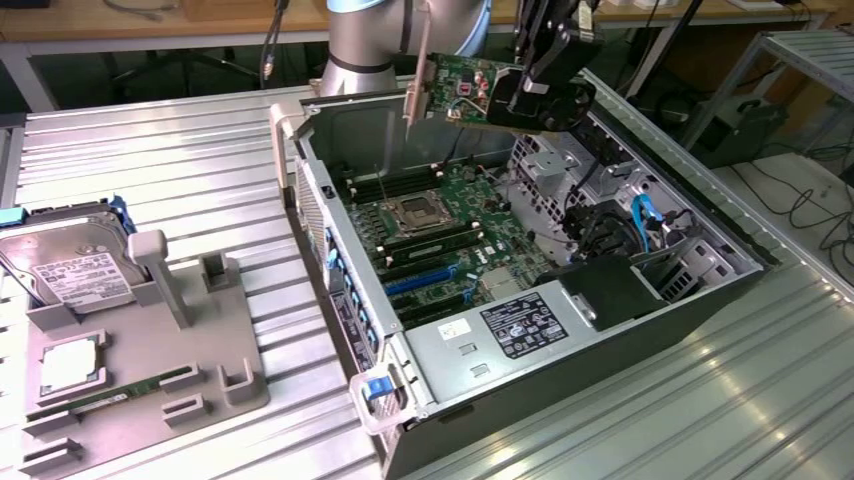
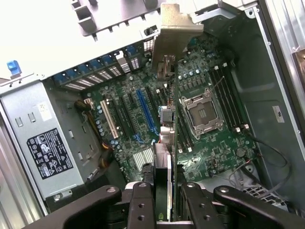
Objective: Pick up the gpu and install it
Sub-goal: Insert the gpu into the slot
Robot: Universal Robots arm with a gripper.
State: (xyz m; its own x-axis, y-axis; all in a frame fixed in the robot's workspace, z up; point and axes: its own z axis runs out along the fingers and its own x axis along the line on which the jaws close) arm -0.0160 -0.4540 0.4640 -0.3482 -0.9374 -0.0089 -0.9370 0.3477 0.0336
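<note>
Gripping gpu (image 1: 461,88) in jaws over case (image 1: 587,420) on ribbed metal bench (image 1: 160,170), wooden desk (image 1: 80,22) behind; hiding gpu's gripped end.

Your gpu (image 1: 461,80) is green circuit board, faintly glossy, with a bare silver metal bracket (image 1: 418,80). The gripper (image 1: 505,103) looks matt black, its fingers (image 2: 143,210) smooth. The computer case (image 1: 320,160) is dull grey sheet metal and the table (image 1: 160,170) is ribbed, shiny metal. On the left you have a matt grey plastic holder tray (image 1: 147,370) and a silver metal hard drive (image 1: 67,265) with a white paper label.
</note>
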